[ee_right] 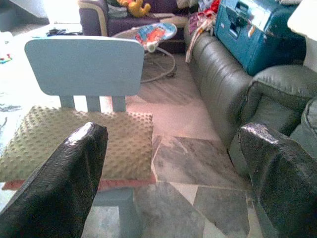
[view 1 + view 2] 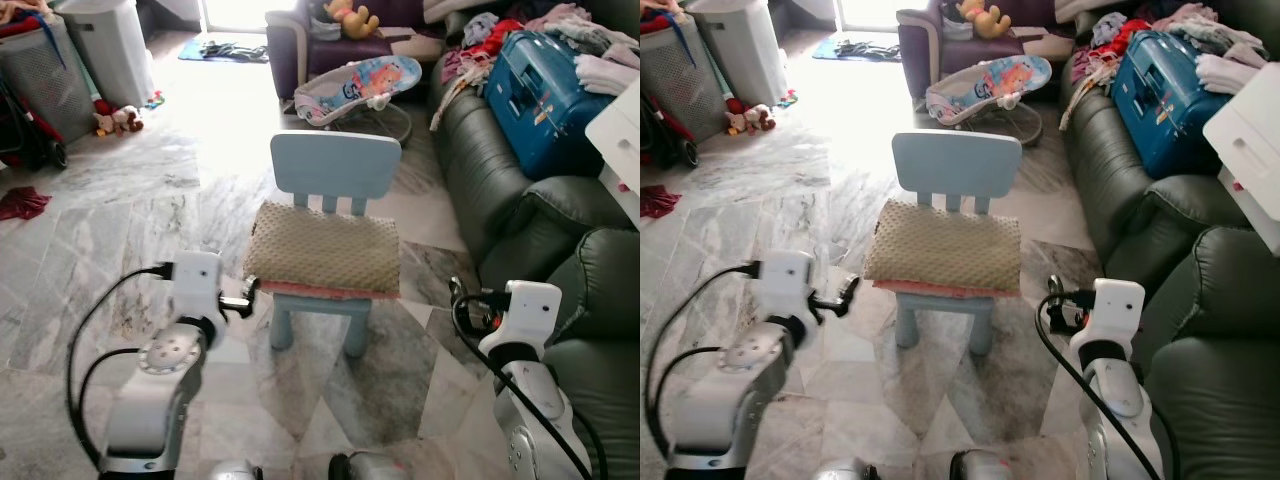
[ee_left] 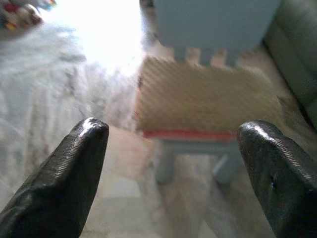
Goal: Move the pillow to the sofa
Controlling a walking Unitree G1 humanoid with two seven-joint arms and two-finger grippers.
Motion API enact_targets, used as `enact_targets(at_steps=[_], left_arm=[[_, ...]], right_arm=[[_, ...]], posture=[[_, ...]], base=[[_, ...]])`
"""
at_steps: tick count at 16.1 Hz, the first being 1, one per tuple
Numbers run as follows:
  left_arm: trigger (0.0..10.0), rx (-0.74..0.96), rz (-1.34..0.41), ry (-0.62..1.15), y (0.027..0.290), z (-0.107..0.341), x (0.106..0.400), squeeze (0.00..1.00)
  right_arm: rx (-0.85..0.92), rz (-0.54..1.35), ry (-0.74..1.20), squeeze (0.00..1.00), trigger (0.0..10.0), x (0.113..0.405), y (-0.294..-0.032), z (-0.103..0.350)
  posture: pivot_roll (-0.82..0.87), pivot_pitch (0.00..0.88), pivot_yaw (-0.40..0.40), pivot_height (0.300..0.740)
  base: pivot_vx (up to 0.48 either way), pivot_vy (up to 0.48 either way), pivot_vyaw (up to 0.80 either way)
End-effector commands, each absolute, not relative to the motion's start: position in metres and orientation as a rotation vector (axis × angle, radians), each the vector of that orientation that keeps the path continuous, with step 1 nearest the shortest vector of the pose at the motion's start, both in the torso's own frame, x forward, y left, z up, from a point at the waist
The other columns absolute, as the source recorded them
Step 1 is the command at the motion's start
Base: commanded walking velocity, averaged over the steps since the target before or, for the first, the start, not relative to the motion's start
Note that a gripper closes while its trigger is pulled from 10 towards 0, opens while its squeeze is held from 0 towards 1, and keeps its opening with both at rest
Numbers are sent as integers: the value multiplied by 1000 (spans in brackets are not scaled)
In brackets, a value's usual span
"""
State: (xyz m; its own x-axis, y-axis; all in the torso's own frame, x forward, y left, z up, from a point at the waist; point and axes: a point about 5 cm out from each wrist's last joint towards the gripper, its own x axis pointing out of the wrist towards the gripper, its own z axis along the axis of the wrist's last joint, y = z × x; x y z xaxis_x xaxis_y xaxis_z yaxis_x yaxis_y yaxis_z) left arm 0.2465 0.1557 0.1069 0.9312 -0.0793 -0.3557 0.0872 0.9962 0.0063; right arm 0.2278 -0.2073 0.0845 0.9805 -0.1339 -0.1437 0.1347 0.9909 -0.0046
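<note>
Pillow (image 2: 325, 247) sits on blue chair (image 2: 335, 165); left tool (image 3: 173, 168) & right tool (image 1: 173, 173) both wide open, empty.

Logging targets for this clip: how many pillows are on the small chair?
1: a beige dotted pillow lies on the light blue chair; a red layer beneath it may be its underside or another cushion.

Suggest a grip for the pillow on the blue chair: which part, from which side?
Take the pillow by its two short ends, one hand each side: left hand and right hand already flank it, both open. It lies flat and wide on the chair, whose backrest blocks the far edge; the sofa is to the right.
</note>
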Motion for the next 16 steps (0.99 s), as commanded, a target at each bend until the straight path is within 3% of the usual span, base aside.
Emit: enact_targets(at_steps=[1, 5, 8, 16], left_arm=[[10000, 34, -54, 326, 164, 112, 243, 0], [10000, 108, -82, 219, 169, 119, 235, 0], [10000, 60, -52, 247, 170, 114, 232, 0], [10000, 57, -51, 237, 169, 114, 238, 0]], right_arm=[[9, -140, 146, 0, 10000, 227, -211, 85], [17, -116, 149, 0, 10000, 222, -206, 85], [11, -116, 133, 0, 10000, 227, -209, 89], [6, -116, 130, 0, 10000, 231, -211, 90]], posture=[[-5, 38, -12, 740], [-14, 30, -5, 740], [-14, 29, -6, 740], [-21, 38, -8, 740]], base=[[0, 0, 0], [0, 0, 0], [0, 0, 0], [366, 0, -114]])
